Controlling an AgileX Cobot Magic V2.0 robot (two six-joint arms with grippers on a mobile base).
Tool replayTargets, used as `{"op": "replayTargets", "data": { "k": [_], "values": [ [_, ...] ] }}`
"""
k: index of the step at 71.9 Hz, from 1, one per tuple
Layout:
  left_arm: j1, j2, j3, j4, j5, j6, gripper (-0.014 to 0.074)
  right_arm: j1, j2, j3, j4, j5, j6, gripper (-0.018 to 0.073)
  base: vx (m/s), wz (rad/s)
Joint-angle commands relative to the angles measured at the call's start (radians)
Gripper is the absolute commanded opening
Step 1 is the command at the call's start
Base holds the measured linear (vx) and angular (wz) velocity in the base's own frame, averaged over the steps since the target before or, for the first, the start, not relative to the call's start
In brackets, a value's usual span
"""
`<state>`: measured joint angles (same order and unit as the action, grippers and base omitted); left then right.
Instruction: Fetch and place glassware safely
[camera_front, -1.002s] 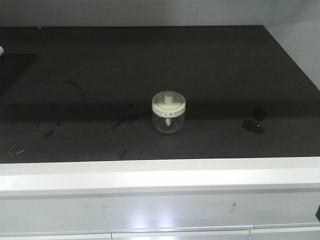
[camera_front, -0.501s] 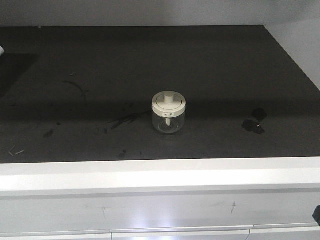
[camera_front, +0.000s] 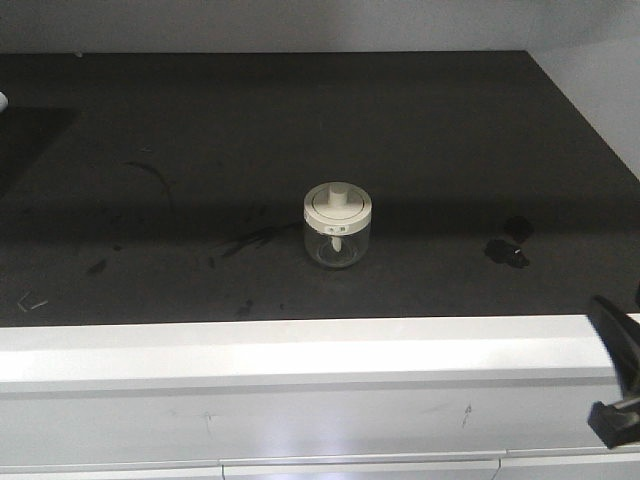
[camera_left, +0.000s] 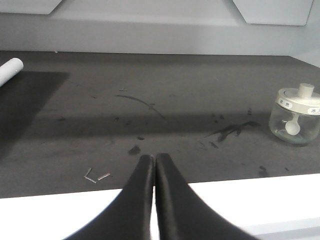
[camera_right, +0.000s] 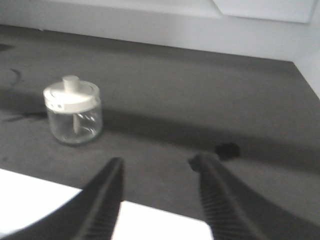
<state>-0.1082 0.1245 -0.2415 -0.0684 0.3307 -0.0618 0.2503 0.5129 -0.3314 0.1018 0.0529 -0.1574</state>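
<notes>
1 glass jar (camera_front: 337, 228), cream lid w/ knob, stands upright near the middle of the dark tabletop (camera_front: 300, 110) in the front view, w/ scuff marks (camera_front: 240, 242) to its left and a dark blotch (camera_front: 505, 248) to its right. Left wrist view: left gripper (camera_left: 153, 159) over the white front edge (camera_left: 50, 215), jaws together, nothing between; jar at far right, well apart. Right wrist view: right gripper (camera_right: 157, 162) jaws apart, empty; jar ahead-left, not touching.
</notes>
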Motion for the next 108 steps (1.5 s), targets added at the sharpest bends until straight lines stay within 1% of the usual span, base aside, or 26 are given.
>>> {"op": "replayTargets", "data": {
  "k": [1, 6, 10, 27, 35, 41, 46, 47, 50, 57, 63, 66, 71, 79, 82, 88, 95, 100, 108],
  "values": [
    [-0.008, 0.011, -0.024, -0.010, -0.080, -0.009, -0.0007, 0.027, 0.067, -0.030, 0.001, -0.176, -0.005, 0.0462, 0.00, 0.00],
    [-0.008, 0.011, -0.024, -0.010, -0.080, -0.009, -0.0007, 0.036, 0.123, -0.037, 0.001, -0.248, 0.000, 0.0492, 0.00, 0.00],
    [-0.008, 0.011, -0.024, -0.010, -0.080, -0.009, -0.0007, 0.035, 0.172, -0.054, 0.001, -0.276, 0.016, 0.0501, 0.00, 0.00],
    [-0.008, 0.011, -0.024, -0.010, -0.080, -0.009, -0.0007, 0.035, 0.434, -0.233, -0.005, -0.292, 0.064, 0.0499, 0.00, 0.00],
    [-0.008, 0.011, -0.024, -0.010, -0.080, -0.009, -0.0007, 0.035, 0.563, -0.323, -0.011, -0.321, 0.097, 0.0499, 0.00, 0.00],
    [-0.008, 0.011, -0.024, -0.010, -0.080, -0.009, -0.0007, 0.035, 0.647, -0.385, -0.043, -0.349, 0.132, 0.0499, 0.00, 0.00],
    [-0.008, 0.011, -0.024, -0.010, -0.080, -0.009, -0.0007, 0.035, 0.720, -0.438, -0.102, -0.364, 0.175, 0.0499, 0.00, 0.00],
    [-0.008, 0.011, -0.024, -0.010, -0.080, -0.009, -0.0007, 0.035, 0.727, -0.448, -0.102, -0.364, 0.184, 0.0499, 0.00, 0.00],
    [-0.008, 0.011, -0.024, -0.010, -0.080, -0.009, -0.0007, 0.035, 0.765, -0.475, -0.156, -0.366, 0.216, 0.0499, 0.00, 0.00],
    [-0.008, 0.011, -0.024, -0.010, -0.080, -0.009, -0.0007, 0.035, 0.844, -0.530, -0.251, -0.383, 0.323, 0.0499, 0.00, 0.00],
    [-0.008, 0.011, -0.024, -0.010, -0.080, -0.009, -0.0007, 0.035, 0.893, -0.559, -0.343, -0.446, 0.453, 0.0499, 0.00, 0.00],
    [-0.008, 0.011, -0.024, -0.010, -0.080, -0.009, -0.0007, 0.035, 0.915, -0.571, -0.407, -0.488, 0.507, 0.0499, 0.00, 0.00],
    [-0.008, 0.011, -0.024, -0.010, -0.080, -0.009, -0.0007, 0.035, 0.947, -0.590, -0.539, -0.563, 0.630, 0.0499, 0.00, 0.00],
    [-0.008, 0.011, -0.024, -0.010, -0.080, -0.009, -0.0007, 0.035, 1.001, -0.617, -0.689, -0.638, 0.803, 0.0499, 0.00, 0.00],
    [-0.008, 0.011, -0.024, -0.010, -0.080, -0.009, -0.0007, 0.035, 1.024, -0.629, -0.745, -0.658, 0.851, 0.0499, 0.00, 0.00],
    [-0.008, 0.011, -0.024, -0.010, -0.080, -0.009, -0.0007, 0.035, 1.062, -0.642, -0.821, -0.693, 0.893, 0.0499, 0.00, 0.00],
    [-0.008, 0.011, -0.024, -0.010, -0.080, -0.009, -0.0007, 0.035, 1.100, -0.645, -0.874, -0.759, 0.899, 0.0499, 0.00, 0.00],
    [-0.008, 0.011, -0.024, -0.010, -0.080, -0.009, -0.0007, 0.035, 1.121, -0.645, -0.889, -0.810, 0.899, 0.0499, 0.00, 0.00],
    [-0.008, 0.011, -0.024, -0.010, -0.080, -0.009, -0.0007, 0.035, 1.149, -0.648, -0.888, -0.837, 0.887, 0.0499, 0.00, 0.00]
  ]
}}
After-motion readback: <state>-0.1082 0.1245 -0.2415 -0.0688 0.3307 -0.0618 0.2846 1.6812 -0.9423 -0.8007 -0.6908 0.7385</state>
